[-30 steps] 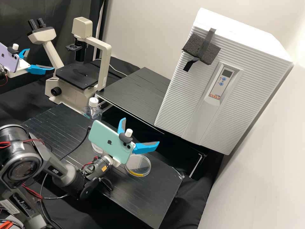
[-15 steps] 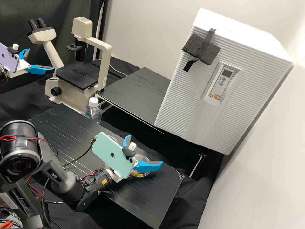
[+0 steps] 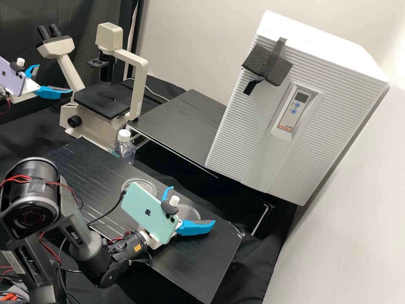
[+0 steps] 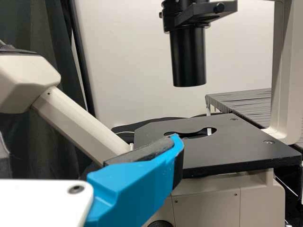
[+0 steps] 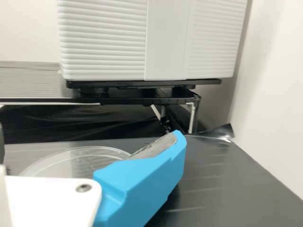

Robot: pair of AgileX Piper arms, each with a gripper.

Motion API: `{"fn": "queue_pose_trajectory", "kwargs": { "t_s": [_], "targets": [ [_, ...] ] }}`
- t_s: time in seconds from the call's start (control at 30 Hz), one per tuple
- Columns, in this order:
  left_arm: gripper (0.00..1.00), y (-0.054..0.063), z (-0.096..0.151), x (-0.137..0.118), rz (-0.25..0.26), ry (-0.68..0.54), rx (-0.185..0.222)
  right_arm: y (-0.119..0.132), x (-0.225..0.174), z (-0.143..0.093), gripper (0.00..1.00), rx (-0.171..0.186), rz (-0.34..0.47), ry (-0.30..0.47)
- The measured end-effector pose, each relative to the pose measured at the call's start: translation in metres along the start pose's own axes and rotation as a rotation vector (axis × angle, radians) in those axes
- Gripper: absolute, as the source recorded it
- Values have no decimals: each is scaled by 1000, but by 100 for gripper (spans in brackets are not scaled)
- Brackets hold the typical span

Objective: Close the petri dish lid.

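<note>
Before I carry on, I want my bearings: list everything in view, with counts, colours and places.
Bench: 1, black, foreground
Petri dish: 1, clear, on bench
Round piece: 1, clear, on bench, dish or lid unclear
Microscope: 1, beige and black, beyond bench
Bottle: 1, clear, white cap, by microscope
Stand: 1, black, under cabinet
Cabinet: 1, white, ribbed
Foam: 1, dark grey, taped on cabinet
Curtain: black, behind microscope
Walls: pale, background
Phones: 2, purple and mint, one per claw
Arms: 2, dark grey, left side
Claws: 2, white-and-blue, open; left by microscope, right above bench
</note>
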Motion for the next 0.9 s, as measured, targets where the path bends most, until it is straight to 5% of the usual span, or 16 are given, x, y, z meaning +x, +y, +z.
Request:
{"fn": "queue_pose_trajectory", "kwargs": {
  "t_s": [0.9],
  "targets": [
    [100, 0, 0, 0, 0, 0, 0, -1, -9, 7, 100, 32, -2, -33]
  ]
}}
